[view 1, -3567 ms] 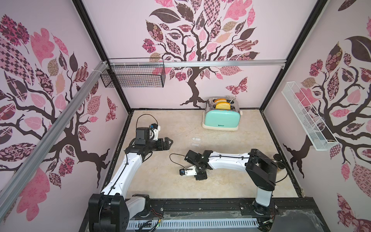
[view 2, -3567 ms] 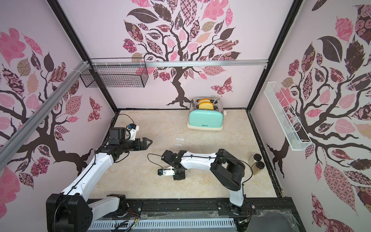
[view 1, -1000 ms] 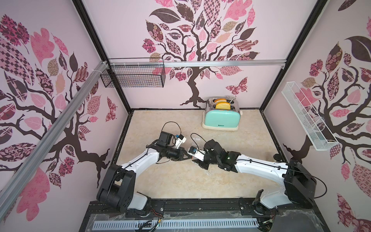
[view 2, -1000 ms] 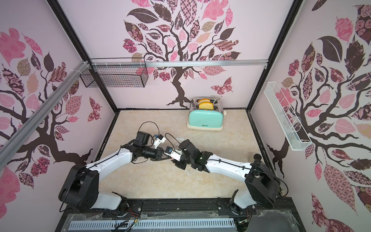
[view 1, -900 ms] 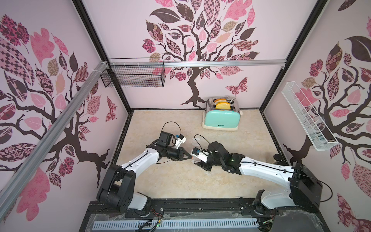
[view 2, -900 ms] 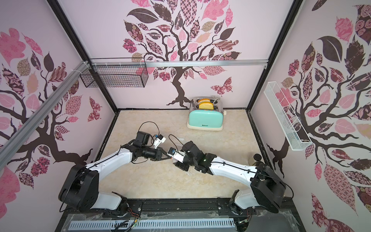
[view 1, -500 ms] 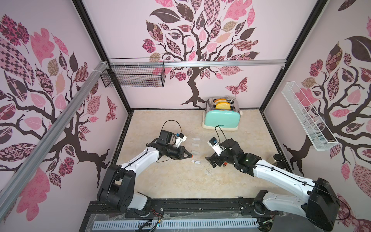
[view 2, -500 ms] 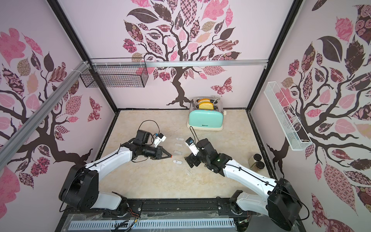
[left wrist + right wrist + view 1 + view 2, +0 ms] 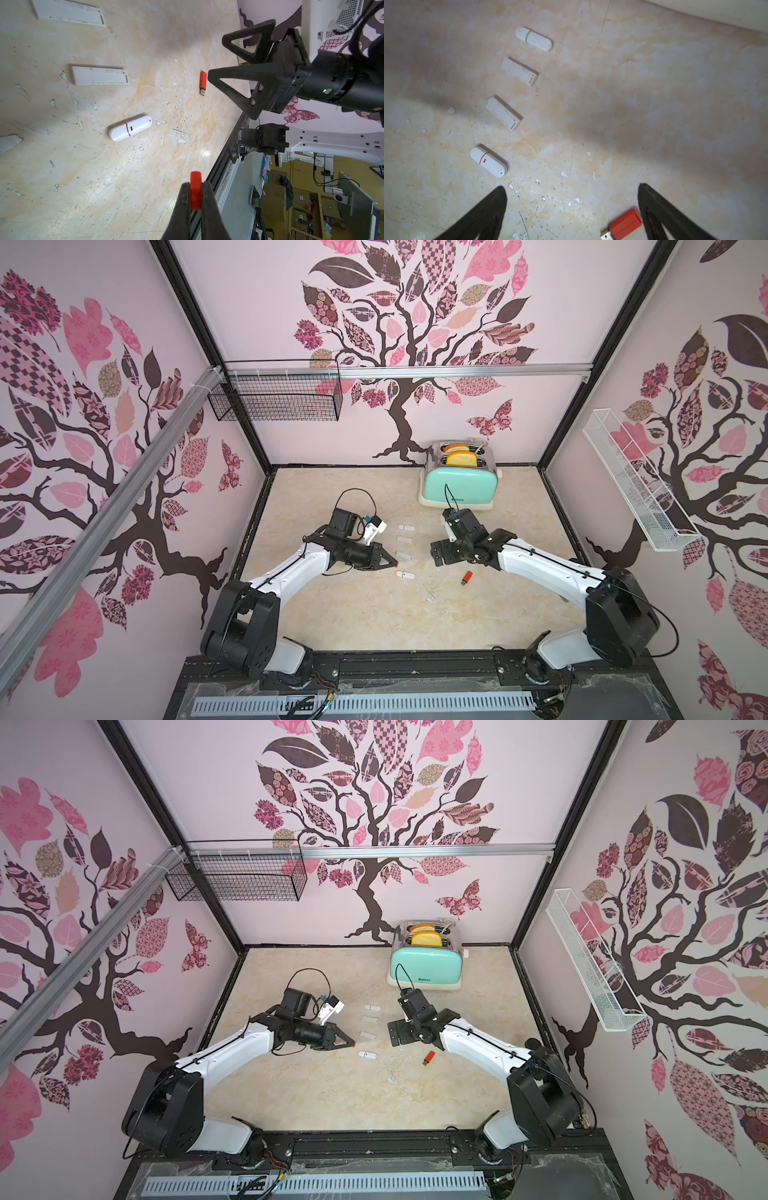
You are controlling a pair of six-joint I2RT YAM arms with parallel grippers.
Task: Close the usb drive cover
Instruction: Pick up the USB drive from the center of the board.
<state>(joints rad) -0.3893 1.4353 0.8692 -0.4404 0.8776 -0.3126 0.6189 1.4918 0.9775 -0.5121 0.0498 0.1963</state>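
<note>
Lying uncapped on the beige table (image 9: 374, 614) (pink tree walls (image 9: 291, 439)): a red drive (image 9: 468, 577); toaster (image 9: 457, 493) holds toast (image 9: 461, 457); left gripper (image 9: 195, 187) pinches a red cap (image 9: 195, 178), right gripper (image 9: 571, 187) gapes.

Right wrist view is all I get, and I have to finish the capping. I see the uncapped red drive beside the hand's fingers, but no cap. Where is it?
Observer: The red cap is pinched in the shut left hand, with its end poking out past the fingertips.
Operator: Where does that hand sit relative to the drive?
Observer: In both top views, the row of white drives lies between it and the red drive.
Operator: And the right hand, from outside?
Observer: The left wrist view shows the right hand open and seemingly raised off the table. The drive lies flat, ungripped.
</note>
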